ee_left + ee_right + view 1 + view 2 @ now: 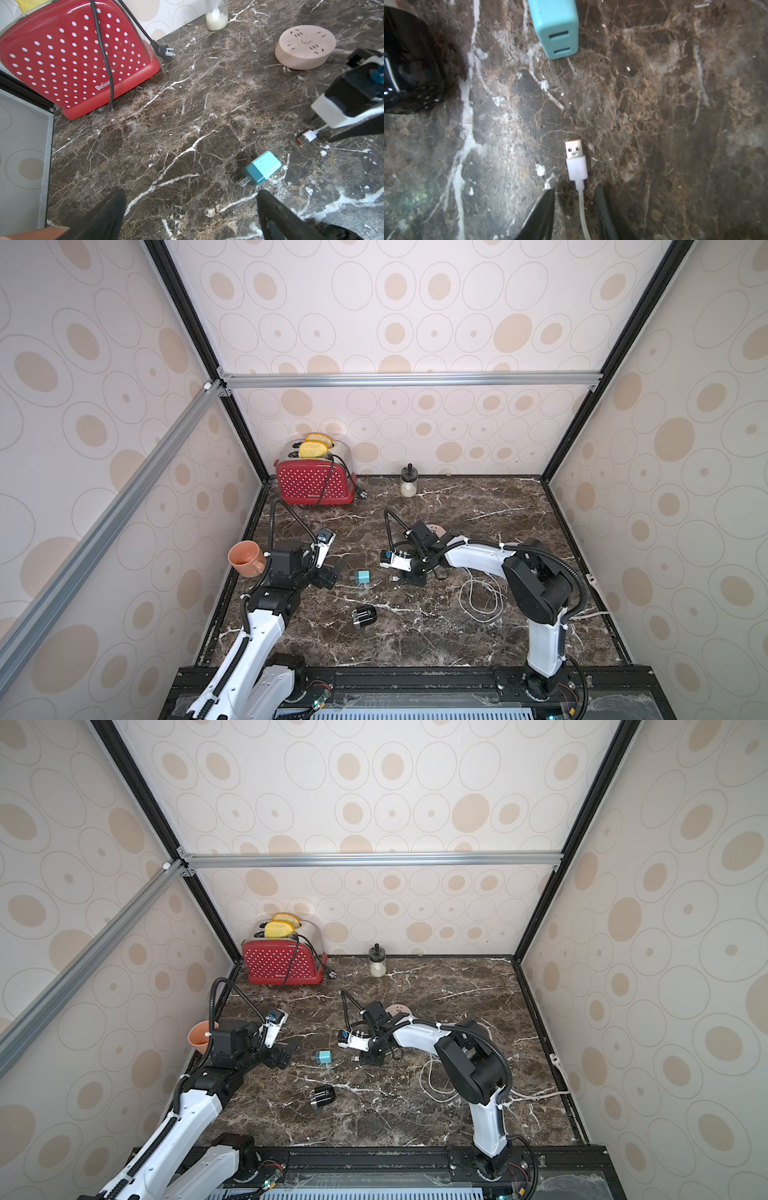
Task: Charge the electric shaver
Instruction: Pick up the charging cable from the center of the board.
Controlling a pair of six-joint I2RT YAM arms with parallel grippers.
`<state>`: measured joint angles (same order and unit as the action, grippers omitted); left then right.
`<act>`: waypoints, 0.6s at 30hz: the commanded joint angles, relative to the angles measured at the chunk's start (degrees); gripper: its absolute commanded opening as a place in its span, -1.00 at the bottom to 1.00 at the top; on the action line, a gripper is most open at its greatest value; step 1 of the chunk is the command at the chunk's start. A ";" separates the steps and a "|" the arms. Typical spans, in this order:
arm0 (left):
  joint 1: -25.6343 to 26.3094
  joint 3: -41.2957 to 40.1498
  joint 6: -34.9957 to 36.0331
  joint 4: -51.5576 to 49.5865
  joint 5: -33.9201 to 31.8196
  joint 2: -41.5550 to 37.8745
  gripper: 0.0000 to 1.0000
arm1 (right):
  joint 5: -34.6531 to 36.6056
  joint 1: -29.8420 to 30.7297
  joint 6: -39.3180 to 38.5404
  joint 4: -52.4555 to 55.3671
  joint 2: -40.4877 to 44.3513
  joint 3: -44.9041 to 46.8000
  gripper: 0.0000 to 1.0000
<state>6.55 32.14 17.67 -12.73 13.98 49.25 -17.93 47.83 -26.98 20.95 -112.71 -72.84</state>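
Note:
The electric shaver (364, 617) (323, 1097), a stubby black cylinder with silvery stripes, lies on its side on the marble counter near the front; its glossy end also shows in the right wrist view (409, 62). A teal plug adapter (362, 577) (556, 27) lies a little behind it. My right gripper (576, 189) is down at the counter, its fingers astride a white cable just behind the USB plug (575, 158), with gaps on both sides. My left gripper (191, 192) stands wide open and holds nothing, left of the adapter (262, 168).
A round pink socket disc (305, 47) sits behind the right arm. The white cable loops (482, 593) on the counter to the right. A red dotted toaster (313, 485) and a small jar (409, 481) stand at the back wall. An orange mug (245, 558) is at the left edge.

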 commanded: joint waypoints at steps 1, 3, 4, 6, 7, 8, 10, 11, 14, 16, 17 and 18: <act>0.03 -0.15 1.49 1.22 -0.03 -0.40 0.98 | 0.44 0.45 -0.85 0.87 -2.26 0.13 -0.30; 0.03 -0.15 1.48 1.40 0.08 -0.11 0.98 | 0.37 0.44 -1.20 1.26 -2.92 -0.10 -0.31; 0.04 -0.18 1.49 1.56 0.07 0.05 0.98 | 0.23 0.44 -1.44 1.46 -3.25 -0.27 -0.31; 0.04 -0.24 1.40 1.84 0.05 0.23 0.98 | 0.27 0.43 -1.55 1.47 -3.65 -0.07 -0.31; 0.05 -0.25 1.40 1.86 0.11 0.28 0.98 | 0.43 0.47 -1.58 1.39 -3.82 0.06 -0.32; 0.05 -0.24 1.40 1.77 0.13 0.31 0.98 | 0.54 0.44 -1.72 1.31 -3.92 0.30 -0.39; 0.03 -0.30 1.45 1.80 0.09 0.23 0.98 | 0.75 0.43 -1.74 1.33 -4.31 0.62 -0.41; 0.03 -0.26 1.44 1.75 0.17 0.22 0.98 | 0.72 0.48 -1.76 1.41 -4.45 0.76 -0.41; 0.06 -0.19 1.65 1.66 0.29 0.03 0.99 | 0.28 0.44 -1.73 1.38 -4.39 1.45 -0.53; 0.03 -0.12 1.97 1.33 0.60 0.05 0.99 | 0.25 0.51 -1.75 0.56 -4.19 2.40 -0.61; 0.05 -0.09 2.23 1.11 1.15 0.05 0.98 | 0.38 0.35 -1.76 -0.27 -3.84 3.04 -0.65; -0.01 0.17 2.68 0.76 2.03 0.01 0.98 | 0.27 0.33 -1.76 -1.29 -3.54 3.72 -0.70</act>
<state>6.55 32.05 17.91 -11.57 14.22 49.41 -19.03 47.83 -27.35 18.15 -114.13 -72.29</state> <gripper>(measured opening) 0.992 0.159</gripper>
